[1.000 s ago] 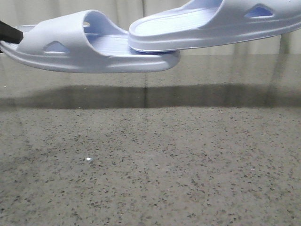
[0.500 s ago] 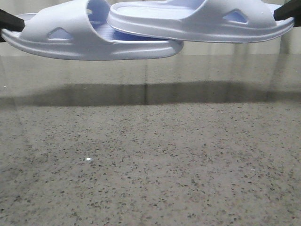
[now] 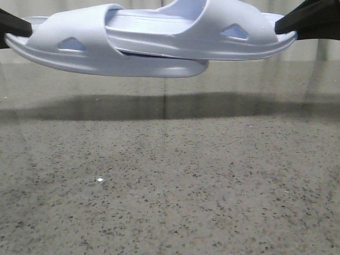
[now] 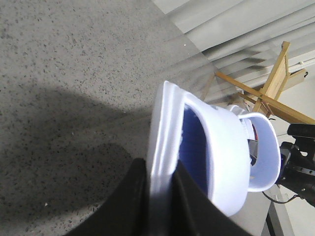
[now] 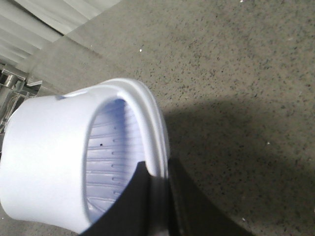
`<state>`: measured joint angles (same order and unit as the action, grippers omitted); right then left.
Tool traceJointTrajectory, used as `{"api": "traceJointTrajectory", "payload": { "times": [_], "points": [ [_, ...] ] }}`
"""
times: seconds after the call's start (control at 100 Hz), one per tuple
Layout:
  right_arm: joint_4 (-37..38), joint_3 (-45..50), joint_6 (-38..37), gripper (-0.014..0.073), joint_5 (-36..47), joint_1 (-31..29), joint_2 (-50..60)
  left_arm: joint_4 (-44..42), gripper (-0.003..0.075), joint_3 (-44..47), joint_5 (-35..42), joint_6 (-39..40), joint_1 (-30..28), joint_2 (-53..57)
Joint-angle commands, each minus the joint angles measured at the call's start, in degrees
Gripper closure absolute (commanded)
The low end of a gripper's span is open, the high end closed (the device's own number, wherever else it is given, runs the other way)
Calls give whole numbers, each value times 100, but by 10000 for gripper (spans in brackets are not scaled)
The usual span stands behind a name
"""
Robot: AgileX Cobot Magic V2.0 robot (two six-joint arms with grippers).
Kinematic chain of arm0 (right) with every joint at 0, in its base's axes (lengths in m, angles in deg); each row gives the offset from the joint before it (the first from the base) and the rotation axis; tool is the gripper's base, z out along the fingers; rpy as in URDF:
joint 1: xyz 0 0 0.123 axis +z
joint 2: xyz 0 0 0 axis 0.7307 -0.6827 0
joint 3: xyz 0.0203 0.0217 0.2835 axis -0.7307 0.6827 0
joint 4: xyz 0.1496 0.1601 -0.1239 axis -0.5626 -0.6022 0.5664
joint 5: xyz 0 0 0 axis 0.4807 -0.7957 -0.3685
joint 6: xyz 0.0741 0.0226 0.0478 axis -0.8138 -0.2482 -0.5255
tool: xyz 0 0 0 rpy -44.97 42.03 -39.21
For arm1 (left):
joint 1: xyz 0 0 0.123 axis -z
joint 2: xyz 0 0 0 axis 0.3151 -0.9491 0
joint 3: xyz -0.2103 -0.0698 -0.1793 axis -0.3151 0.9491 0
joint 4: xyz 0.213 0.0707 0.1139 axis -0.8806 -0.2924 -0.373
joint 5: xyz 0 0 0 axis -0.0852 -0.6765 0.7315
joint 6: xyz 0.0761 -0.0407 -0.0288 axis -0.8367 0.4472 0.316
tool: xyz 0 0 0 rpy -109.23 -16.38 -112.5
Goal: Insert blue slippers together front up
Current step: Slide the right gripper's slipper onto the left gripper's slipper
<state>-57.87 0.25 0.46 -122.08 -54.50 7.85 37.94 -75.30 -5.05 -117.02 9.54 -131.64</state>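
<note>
Two pale lavender-blue slippers hang above the table in the front view. The left slipper (image 3: 79,45) is held at its toe end by my left gripper (image 3: 11,25), shut on its sole edge (image 4: 162,162). The right slipper (image 3: 212,34) is held at its toe end by my right gripper (image 3: 303,22), shut on its sole edge (image 5: 157,167). The right slipper's heel end sits inside the left slipper's strap, on top of its footbed. Both straps face up. The left wrist view shows the right slipper's strap (image 4: 263,147) beyond the left one.
A dark speckled stone tabletop (image 3: 170,180) lies below, with the slippers' shadow across its far part. Pale curtains hang behind. A wooden rack (image 4: 275,83) and black equipment (image 4: 300,162) stand beyond the table in the left wrist view.
The right slipper has moved left and down, its heel sliding further under the left slipper's strap. The right gripper has come into view at the upper right. The left slipper has barely moved.
</note>
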Motion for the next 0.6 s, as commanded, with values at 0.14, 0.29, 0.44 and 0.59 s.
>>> {"api": "traceJointTrajectory", "payload": {
  "times": [0.14, 0.29, 0.44, 0.59],
  "points": [
    [-655, -267, 167, 692, -584, 310, -241, 571, 705, -151, -629, -12, 372, 148],
    [-716, -557, 167, 692, -747, 657, -565, 583, 705, -151, -629, -12, 571, 148],
    [-716, -774, 167, 691, -747, 1038, -780, 616, 705, -151, -629, -25, 693, 148],
    [-740, -897, 167, 692, -630, 1341, -964, 616, 705, -151, -640, -47, 721, 148]
  ]
}}
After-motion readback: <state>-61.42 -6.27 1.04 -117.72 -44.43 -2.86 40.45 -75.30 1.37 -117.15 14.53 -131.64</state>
